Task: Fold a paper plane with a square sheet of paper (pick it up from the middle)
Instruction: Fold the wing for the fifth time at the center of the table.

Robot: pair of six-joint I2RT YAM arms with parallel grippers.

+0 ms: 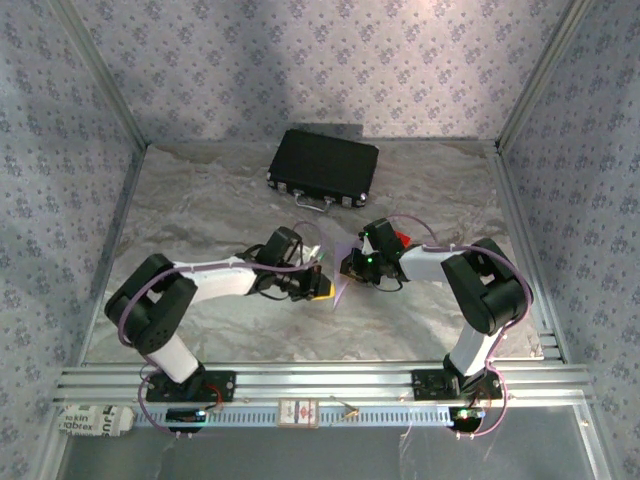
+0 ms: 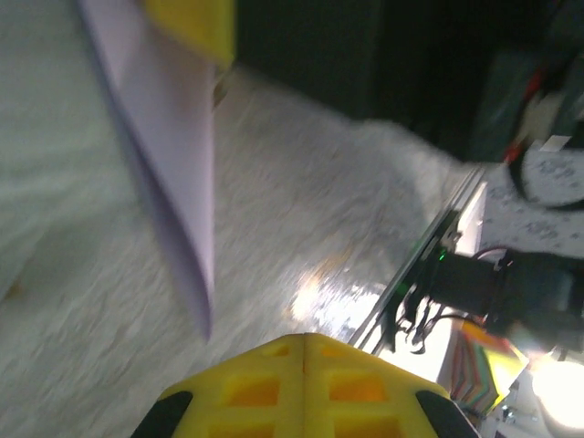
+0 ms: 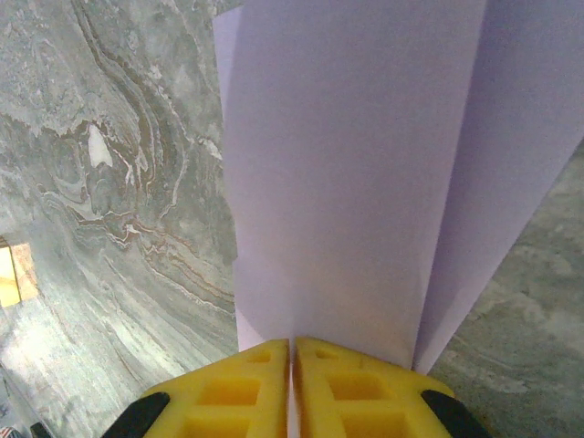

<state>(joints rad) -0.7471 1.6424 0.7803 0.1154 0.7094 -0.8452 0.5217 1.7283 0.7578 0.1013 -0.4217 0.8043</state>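
Observation:
The pale lilac paper [image 3: 365,182] is folded into layers, with a long crease running away from my right gripper [image 3: 292,342], which is shut on its near end. In the left wrist view the same paper [image 2: 173,146] hangs above the table, tapers to a point and is pinched at its top by a yellow fingertip [image 2: 196,23] of the right gripper. My left gripper [image 2: 304,351] is shut with nothing between its fingers, a little way from the paper. From above, both grippers meet mid-table, left [image 1: 322,288] and right [image 1: 352,268], with the paper [image 1: 341,283] between them.
A black case [image 1: 322,167] lies at the back of the marbled table [image 1: 200,210]. A small red block [image 1: 401,239] sits just behind the right wrist. Patterned walls close three sides. An aluminium rail [image 1: 380,372] with a small card [image 1: 298,412] runs along the near edge.

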